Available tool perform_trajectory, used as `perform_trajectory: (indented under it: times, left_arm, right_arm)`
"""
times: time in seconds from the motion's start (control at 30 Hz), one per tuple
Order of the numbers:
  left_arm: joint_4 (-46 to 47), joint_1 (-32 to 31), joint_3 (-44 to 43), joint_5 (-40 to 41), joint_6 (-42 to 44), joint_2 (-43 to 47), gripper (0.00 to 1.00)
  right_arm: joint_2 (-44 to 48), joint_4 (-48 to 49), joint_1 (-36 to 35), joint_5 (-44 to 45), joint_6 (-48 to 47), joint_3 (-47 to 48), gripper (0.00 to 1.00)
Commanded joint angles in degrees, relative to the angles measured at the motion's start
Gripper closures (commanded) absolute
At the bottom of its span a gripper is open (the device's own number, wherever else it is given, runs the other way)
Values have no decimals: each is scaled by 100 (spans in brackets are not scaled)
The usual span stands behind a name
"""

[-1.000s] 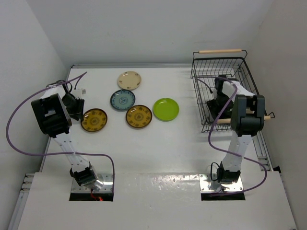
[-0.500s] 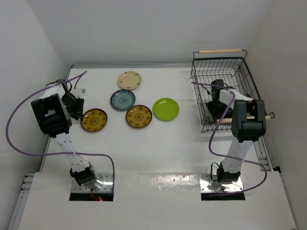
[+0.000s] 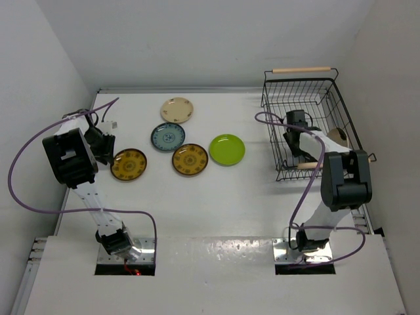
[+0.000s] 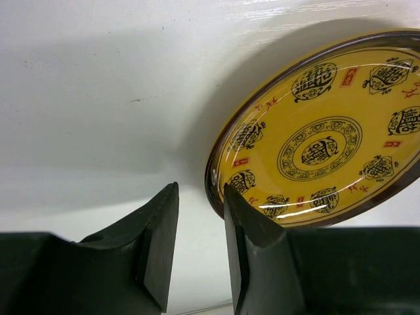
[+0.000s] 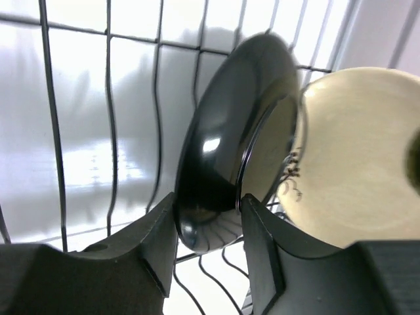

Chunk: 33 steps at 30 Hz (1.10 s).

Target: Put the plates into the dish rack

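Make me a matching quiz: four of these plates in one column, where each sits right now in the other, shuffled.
Plates:
1. black plate
2. lime green plate
3. beige plate
4. cream plate

Places:
A. flat on the table, farthest back
B. between the fingers of the right gripper, inside the dish rack
C. leaning in the dish rack, ungripped
D. flat on the table, nearest the dish rack

Pairs: 1-B, 2-D, 3-A, 4-C

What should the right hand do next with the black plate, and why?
Probably open gently and let go: the right gripper pinches the black plate, which already stands on edge inside the dish rack, right beside the cream plate.
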State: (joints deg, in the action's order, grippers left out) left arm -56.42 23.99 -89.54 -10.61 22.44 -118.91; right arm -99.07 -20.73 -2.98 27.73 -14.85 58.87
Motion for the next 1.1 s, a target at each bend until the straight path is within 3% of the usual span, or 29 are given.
perform_trajectory:
  times: [0.0,0.13,0.17,0.2,0.4,0.57,0.8,1.07]
  left_arm:
    - [-71,45,-178,-2,68,219,62]
    - [-71,45,-178,-2,68,219,62]
    - [-71,45,-178,-55,68,219,62]
    - [-71,45,-178,-55,68,219,62]
    - [-71,45,-117,-55,68,219,62]
    - [-71,45,-117,-55,121,219,62]
    - [-18,45,-64,-63,121,272,62]
    - [35,45,-11,-117,173,211,60]
  right_arm:
    - [431,465,-18,4,-27,10,58]
    - [581,465,-9,118,-18,19,68]
    - [573,439,-9,136,0,28,73]
    - [590,447,-27,224,43,37,84]
    - [617,386,34,549,201,45,99]
    - [906,298,271,533,465,98,100]
    - [1363,43,1114,-450,896,221,100]
    - [1346,-141,1555,-909,905,344,100]
